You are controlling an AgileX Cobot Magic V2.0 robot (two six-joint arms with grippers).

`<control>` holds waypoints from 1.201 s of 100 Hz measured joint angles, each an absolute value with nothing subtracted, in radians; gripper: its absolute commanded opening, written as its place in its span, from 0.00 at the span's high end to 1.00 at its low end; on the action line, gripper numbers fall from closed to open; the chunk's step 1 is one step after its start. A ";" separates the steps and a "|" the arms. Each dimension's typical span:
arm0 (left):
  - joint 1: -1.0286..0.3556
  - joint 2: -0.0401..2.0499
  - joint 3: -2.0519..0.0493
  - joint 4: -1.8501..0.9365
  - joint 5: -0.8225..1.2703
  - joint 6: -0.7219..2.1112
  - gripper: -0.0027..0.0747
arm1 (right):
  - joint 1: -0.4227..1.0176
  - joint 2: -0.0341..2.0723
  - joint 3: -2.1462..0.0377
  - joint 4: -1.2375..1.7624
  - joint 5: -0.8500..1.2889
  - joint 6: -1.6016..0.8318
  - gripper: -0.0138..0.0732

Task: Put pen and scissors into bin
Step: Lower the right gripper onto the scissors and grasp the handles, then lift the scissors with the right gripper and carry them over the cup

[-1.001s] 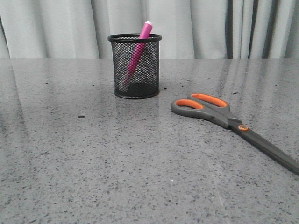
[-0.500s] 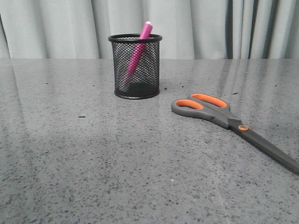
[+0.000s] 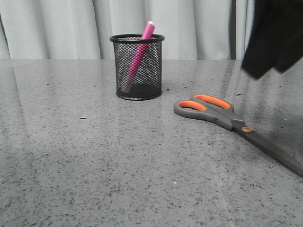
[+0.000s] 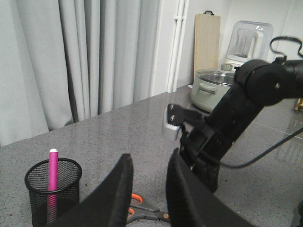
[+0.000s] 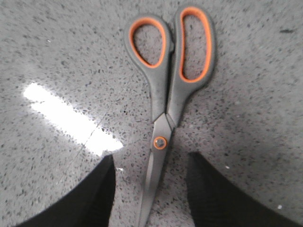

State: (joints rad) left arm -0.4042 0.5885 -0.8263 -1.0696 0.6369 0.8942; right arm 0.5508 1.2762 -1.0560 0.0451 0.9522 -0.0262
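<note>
The black mesh bin [image 3: 138, 66] stands upright at the back of the table, with the magenta pen [image 3: 140, 51] leaning inside it, tip above the rim. The scissors [image 3: 226, 115] lie flat and closed to the right of the bin, handles toward it. My right gripper [image 5: 150, 163] is open and hovers above the scissors [image 5: 168, 94]; the blade runs between its fingers without touching them. The right arm [image 3: 275, 33] shows dark at the front view's upper right. My left gripper [image 4: 149, 158] is open and empty, held high, looking over the bin [image 4: 52, 189], pen [image 4: 53, 172] and scissors [image 4: 147, 213].
The grey speckled table [image 3: 94, 161] reaches back to pale curtains [image 3: 61, 28]. In the left wrist view the right arm [image 4: 236, 118] stands over the table, with a lidded pot [image 4: 210, 87], a blender [image 4: 248, 40] and a wooden board [image 4: 207, 42] behind.
My right arm has come into the front view at the upper right, above the scissors. The bin, pen and scissors have not moved.
</note>
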 measured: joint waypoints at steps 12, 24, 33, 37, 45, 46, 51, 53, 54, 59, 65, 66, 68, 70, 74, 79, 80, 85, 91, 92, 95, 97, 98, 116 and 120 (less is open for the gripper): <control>-0.404 0.588 -0.826 -1.070 0.637 0.894 0.77 | 0.569 1.349 -1.079 0.013 0.949 0.071 0.42; -0.404 0.588 -0.826 -1.070 0.637 0.894 0.77 | 0.569 1.401 -1.108 0.000 0.939 0.103 0.35; -0.404 0.588 -0.826 -1.068 0.637 0.894 0.77 | 0.569 1.429 -1.112 0.000 0.933 0.109 0.35; -0.404 0.588 -0.826 -1.068 0.639 0.894 0.77 | 0.569 1.439 -1.112 0.000 0.935 0.111 0.35; -0.404 0.588 -0.826 -1.068 0.643 0.894 0.77 | 0.569 1.466 -1.112 0.000 0.950 0.113 0.35; -0.404 0.588 -0.826 -1.068 0.643 0.894 0.77 | 0.569 1.469 -1.112 0.000 0.952 0.113 0.35; -0.404 0.588 -0.826 -1.068 0.647 0.894 0.77 | 0.569 1.486 -1.112 0.000 0.962 0.113 0.35; -0.404 0.588 -0.826 -1.068 0.647 0.894 0.77 | 0.569 1.493 -1.112 0.000 0.964 0.113 0.35; -0.404 0.588 -0.826 -1.068 0.649 0.894 0.77 | 0.569 1.498 -1.112 0.000 0.967 0.113 0.35; -0.404 0.588 -0.826 -1.068 0.652 0.894 0.77 | 0.569 1.515 -1.112 0.000 0.969 0.116 0.35; -0.404 0.588 -0.826 -1.068 0.656 0.894 0.77 | 0.569 1.534 -1.112 0.000 0.969 0.118 0.36; -0.404 0.588 -0.826 -1.068 0.656 0.894 0.77 | 0.569 1.539 -1.112 0.000 0.969 0.118 0.36; -0.404 0.588 -0.826 -1.068 0.658 0.894 0.77 | 0.569 1.546 -1.112 0.000 0.967 0.118 0.37; -0.404 0.588 -0.826 -1.068 0.658 0.894 0.77 | 0.569 1.551 -1.112 0.000 0.965 0.118 0.38; -0.404 0.588 -0.826 -1.068 0.660 0.894 0.77 | 0.569 1.564 -1.114 0.000 0.962 0.118 0.40; -0.404 0.588 -0.826 -1.068 0.662 0.894 0.77 | 0.569 1.571 -1.120 0.000 0.955 0.118 0.42; -0.404 0.588 -0.826 -1.068 0.662 0.894 0.77 | 0.569 1.573 -1.120 0.000 0.955 0.118 0.42; -0.404 0.588 -0.826 -1.068 0.662 0.893 0.77 | 0.569 1.580 -1.124 0.000 0.948 0.120 0.43; -0.404 0.588 -0.826 -1.068 0.664 0.893 0.77 | 0.569 1.584 -1.130 -0.006 0.947 0.124 0.43; -0.404 0.588 -0.826 -1.068 0.665 0.893 0.77 | 0.569 1.586 -1.130 -0.006 0.947 0.126 0.43; -0.404 0.588 -0.826 -1.068 0.667 0.893 0.77 | 0.569 1.586 -1.130 -0.008 0.947 0.130 0.43; -0.404 0.588 -0.826 -1.068 0.666 0.893 0.77 | 0.569 1.588 -1.131 -0.012 0.947 0.132 0.44; -0.404 0.588 -0.826 -1.068 0.666 0.893 0.77 | 0.569 1.590 -1.131 -0.012 0.947 0.137 0.44; -0.404 0.588 -0.826 -1.068 0.682 0.893 0.77 | 0.569 1.617 -1.145 -0.024 0.951 0.149 0.67; -0.404 0.588 -0.826 -1.068 0.681 0.893 0.77 | 0.570 1.625 -1.147 -0.024 0.953 0.150 0.73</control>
